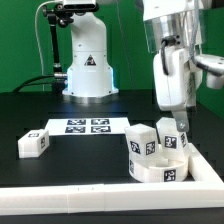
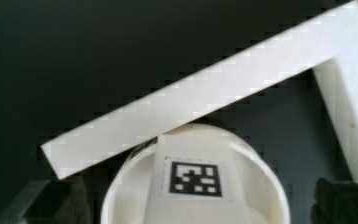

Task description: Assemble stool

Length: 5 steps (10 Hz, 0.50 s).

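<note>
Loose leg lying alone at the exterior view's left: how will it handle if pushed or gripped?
The loose leg looks like a chunky solid block, so probably stiff in a grip. It lies low on a flat face, so a push should slide it, not roll or tip it. Its smooth white plastic may slip a little.

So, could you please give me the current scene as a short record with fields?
gripper: open, over an upright leg
seat: by the wall corner, two legs standing on it
loose leg: on the table, exterior view's left
marker board: flat, behind
</note>
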Tool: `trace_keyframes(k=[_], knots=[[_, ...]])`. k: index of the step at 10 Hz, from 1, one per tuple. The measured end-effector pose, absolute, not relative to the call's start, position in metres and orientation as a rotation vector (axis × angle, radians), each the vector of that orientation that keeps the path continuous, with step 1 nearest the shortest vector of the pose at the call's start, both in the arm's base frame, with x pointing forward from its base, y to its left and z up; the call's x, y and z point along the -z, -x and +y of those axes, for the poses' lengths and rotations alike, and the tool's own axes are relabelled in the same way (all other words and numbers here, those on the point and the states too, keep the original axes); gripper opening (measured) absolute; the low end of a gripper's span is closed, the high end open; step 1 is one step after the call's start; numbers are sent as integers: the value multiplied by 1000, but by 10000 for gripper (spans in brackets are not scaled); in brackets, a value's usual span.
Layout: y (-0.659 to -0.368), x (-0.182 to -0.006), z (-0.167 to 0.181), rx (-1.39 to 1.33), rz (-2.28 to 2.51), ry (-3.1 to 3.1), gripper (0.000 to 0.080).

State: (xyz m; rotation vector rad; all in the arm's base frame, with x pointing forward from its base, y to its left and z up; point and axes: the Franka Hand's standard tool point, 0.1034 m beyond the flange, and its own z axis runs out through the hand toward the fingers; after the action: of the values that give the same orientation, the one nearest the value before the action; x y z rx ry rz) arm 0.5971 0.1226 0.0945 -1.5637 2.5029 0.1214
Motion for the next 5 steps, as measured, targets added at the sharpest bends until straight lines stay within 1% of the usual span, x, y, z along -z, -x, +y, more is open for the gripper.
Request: trace_keyframes(k=[2,3,5], knots=[[-601,-107,125,-110,2445,1614,648],[-602,-109,127,-110,2450,1596,648],[-602,-107,127,-90,2349,1744,648]])
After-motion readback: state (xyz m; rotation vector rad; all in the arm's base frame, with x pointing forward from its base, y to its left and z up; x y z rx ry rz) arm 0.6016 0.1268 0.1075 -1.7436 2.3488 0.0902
